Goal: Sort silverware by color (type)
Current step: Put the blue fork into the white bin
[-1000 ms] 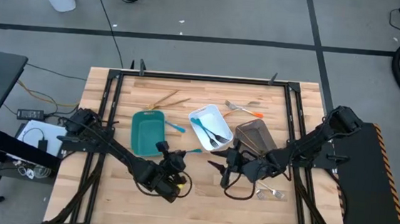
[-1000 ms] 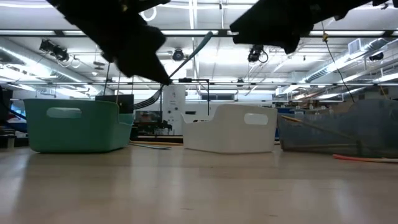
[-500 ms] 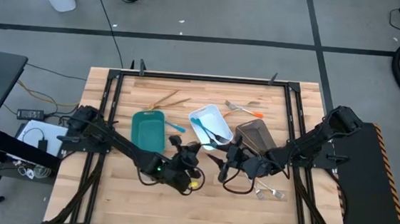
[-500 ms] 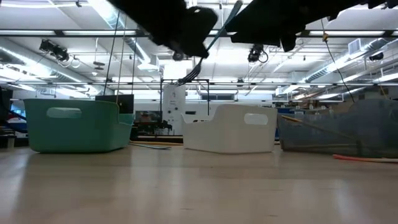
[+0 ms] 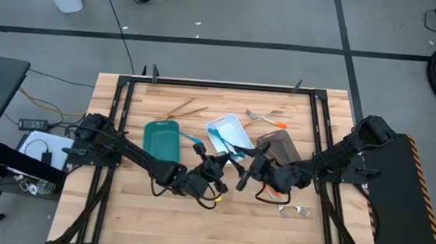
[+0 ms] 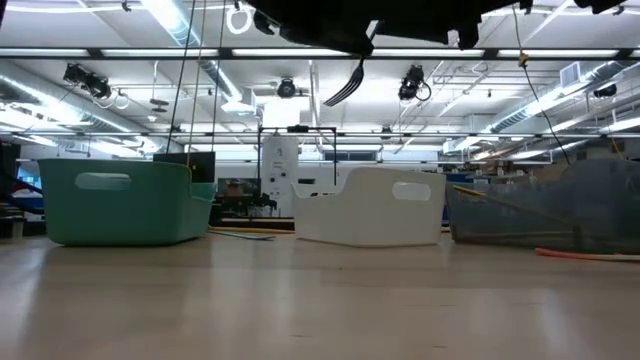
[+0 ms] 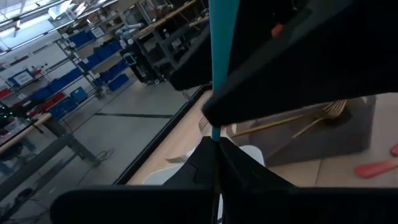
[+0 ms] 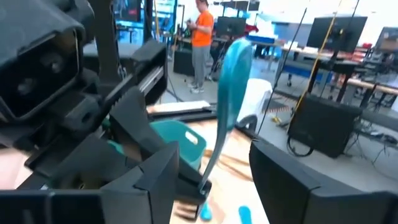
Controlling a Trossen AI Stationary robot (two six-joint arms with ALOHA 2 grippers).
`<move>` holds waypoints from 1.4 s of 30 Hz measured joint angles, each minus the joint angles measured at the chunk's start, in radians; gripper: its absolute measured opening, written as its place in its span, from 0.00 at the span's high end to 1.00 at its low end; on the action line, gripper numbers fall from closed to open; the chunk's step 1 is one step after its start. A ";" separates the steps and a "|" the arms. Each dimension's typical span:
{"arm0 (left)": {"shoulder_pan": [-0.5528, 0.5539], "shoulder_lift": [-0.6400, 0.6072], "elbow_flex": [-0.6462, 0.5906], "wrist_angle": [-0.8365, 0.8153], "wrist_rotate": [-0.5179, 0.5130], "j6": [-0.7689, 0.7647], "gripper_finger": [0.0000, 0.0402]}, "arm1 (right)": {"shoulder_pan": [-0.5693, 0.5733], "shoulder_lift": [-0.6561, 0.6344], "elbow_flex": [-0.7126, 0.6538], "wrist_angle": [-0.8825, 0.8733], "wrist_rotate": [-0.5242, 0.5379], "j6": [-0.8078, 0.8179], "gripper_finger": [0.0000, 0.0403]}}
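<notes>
A fork with a blue handle and dark tines hangs in the air over the table's middle, near the white tray. My left gripper is shut on it. My right gripper faces it from the right and is open. Its two fingers stand on either side of the blue handle, and I see no touch. More silverware lies about: a blue piece, gold pieces, orange-handled ones and forks inside the white tray. My left gripper pinches the fork between its two fingers at the narrow lower end of the blue handle, close to the neck. The fingers come nearly level from the table's left. The fork is lifted clear and steeply tilted, handle up and tines hanging below.
The teal tray, the white tray and the grey-brown tray stand in a row across the middle. A pale fork and an orange piece lie near the front right. Bare wood lies toward the near edge.
My left gripper has carried the fork up and toward the table's right and far side, up to my right gripper, turning its wrist. The fork has swung from a slant to steeply upright, with its tines hanging down. My right gripper has tipped up a little toward it.
</notes>
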 joint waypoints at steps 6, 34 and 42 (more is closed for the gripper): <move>0.000 0.000 0.000 0.072 0.000 0.016 0.97 | -0.003 0.000 0.000 0.123 0.001 -0.123 0.56; -0.029 -0.044 0.000 0.038 0.027 0.119 0.63 | -0.003 0.000 0.000 0.021 -0.004 -0.096 0.98; -0.071 -0.158 0.000 -0.284 0.197 0.067 0.64 | -0.050 0.000 0.000 -0.112 -0.122 -0.021 0.98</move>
